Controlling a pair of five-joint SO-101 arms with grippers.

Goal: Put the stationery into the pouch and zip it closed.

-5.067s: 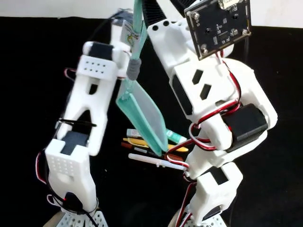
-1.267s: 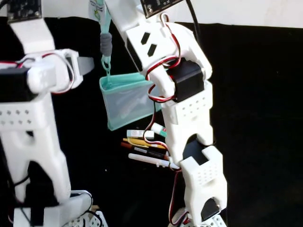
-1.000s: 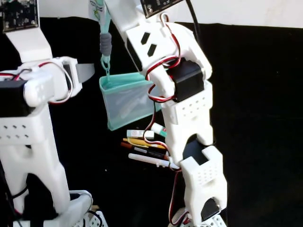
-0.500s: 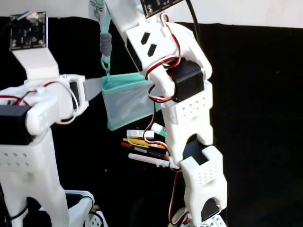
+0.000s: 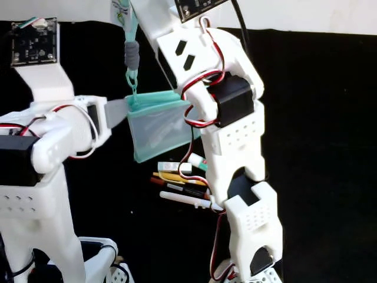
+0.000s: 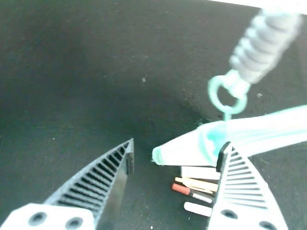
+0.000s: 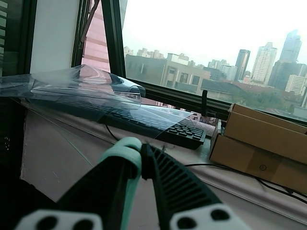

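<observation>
— Where was the pouch?

— It hung in the air over the table by its strap. The right pincer was clamped on that strap.

— And the left pincer?

— It was spread wide, with the pouch's corner between its fingers, closer to one. The stationery lay on the table below, toward the near edge between the arms.

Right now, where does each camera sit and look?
High view: fixed above, looking down on the table; both arms show, with the hanging pouch and the stationery.
Left wrist view: on the left arm, looking down past its own open jaws.
Right wrist view: on the right arm, facing a window; its jaws pinch the strap.
Shared: high and left wrist views both show pouch and stationery.
</observation>
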